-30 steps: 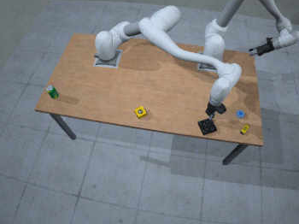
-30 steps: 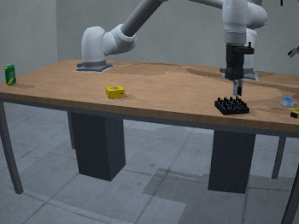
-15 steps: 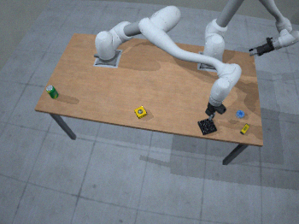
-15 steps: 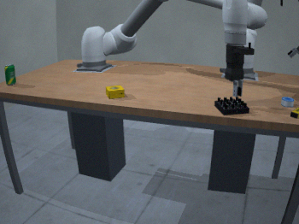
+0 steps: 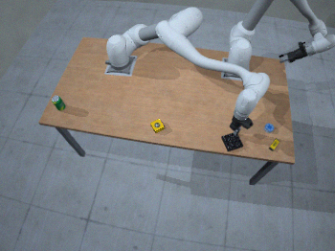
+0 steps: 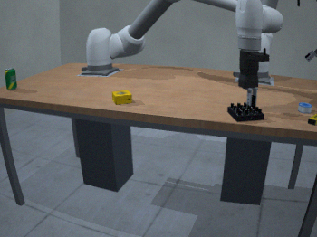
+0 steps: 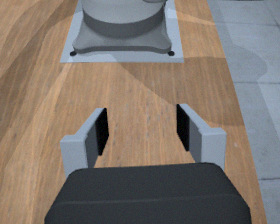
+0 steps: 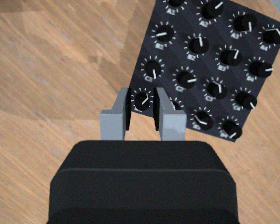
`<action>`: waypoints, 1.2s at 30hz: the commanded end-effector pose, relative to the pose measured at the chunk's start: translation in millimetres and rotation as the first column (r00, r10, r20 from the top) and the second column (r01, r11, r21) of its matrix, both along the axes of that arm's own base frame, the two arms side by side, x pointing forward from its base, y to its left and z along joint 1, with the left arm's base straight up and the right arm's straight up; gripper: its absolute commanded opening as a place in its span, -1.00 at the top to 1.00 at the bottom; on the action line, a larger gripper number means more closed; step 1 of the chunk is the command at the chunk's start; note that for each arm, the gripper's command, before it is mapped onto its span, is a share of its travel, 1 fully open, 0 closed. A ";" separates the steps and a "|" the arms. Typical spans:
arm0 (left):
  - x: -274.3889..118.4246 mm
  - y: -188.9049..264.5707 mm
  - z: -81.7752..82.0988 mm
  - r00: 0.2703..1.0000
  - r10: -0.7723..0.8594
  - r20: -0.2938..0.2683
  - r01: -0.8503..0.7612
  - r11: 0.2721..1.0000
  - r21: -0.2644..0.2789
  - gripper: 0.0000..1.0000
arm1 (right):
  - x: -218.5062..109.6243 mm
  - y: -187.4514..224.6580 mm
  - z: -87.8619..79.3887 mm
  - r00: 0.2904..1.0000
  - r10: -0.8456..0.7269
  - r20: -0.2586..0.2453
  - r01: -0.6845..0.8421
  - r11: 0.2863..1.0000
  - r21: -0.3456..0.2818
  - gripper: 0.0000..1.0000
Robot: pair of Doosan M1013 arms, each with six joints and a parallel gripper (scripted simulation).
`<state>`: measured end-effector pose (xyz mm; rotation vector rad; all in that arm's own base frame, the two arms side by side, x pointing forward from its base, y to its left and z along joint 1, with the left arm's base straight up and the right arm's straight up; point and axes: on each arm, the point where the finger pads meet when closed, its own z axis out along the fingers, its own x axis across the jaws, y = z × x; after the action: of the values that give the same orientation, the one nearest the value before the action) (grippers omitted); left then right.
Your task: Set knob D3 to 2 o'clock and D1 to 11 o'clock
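The black knob box [image 5: 233,143] [image 6: 244,114] [image 8: 170,53] lies near the table's front edge; row D is nearest my hand in the right wrist view. My right gripper [image 5: 235,133] [image 6: 251,104] [image 8: 142,100] points down at the box, part open. Knob D1 [image 8: 140,102] shows between its fingertips, pointer to the upper right of that view; contact is not visible. Knob D3 [image 8: 202,121] is right of the fingers, its pointer line slanting from upper left to lower right. Knob D2 is partly hidden by a finger. My left gripper [image 5: 281,58] [image 7: 142,120] is open and empty, away from the box.
A blue round object [image 5: 269,127] [image 6: 304,107] and a yellow and black object [image 5: 274,145] [image 6: 312,119] lie right of the box. A yellow block [image 5: 157,125] [image 6: 122,98] is at the front middle, a green can [image 5: 58,103] [image 6: 11,80] at the far left.
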<state>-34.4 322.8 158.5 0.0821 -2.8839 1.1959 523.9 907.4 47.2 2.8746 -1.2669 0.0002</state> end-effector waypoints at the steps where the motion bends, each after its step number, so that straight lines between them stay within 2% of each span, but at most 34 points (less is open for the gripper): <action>1: -0.1 0.2 0.3 1.000 0.000 0.000 0.000 1.000 0.001 -1.00 | 0.1 0.4 1.7 1.000 0.000 0.001 0.000 1.000 0.002 0.07; 9: -0.1 0.2 0.3 1.000 0.000 0.000 0.000 1.000 0.001 -1.00 | 0.1 0.4 1.7 1.000 0.000 0.001 0.000 1.000 0.002 0.07; 10: -0.1 0.2 0.3 1.000 0.000 0.000 0.000 1.000 0.001 -1.00 | 0.1 0.4 1.7 1.000 0.000 0.001 0.000 1.000 0.002 0.40; 36: -0.1 0.2 0.3 1.000 0.000 0.000 0.000 1.000 0.001 -1.00 | 0.1 0.4 1.7 0.999 0.033 0.001 -0.033 0.999 0.002 0.40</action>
<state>-34.4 322.8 158.5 0.0821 -2.8839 1.1959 523.8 907.5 47.0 2.8876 -1.2365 0.0002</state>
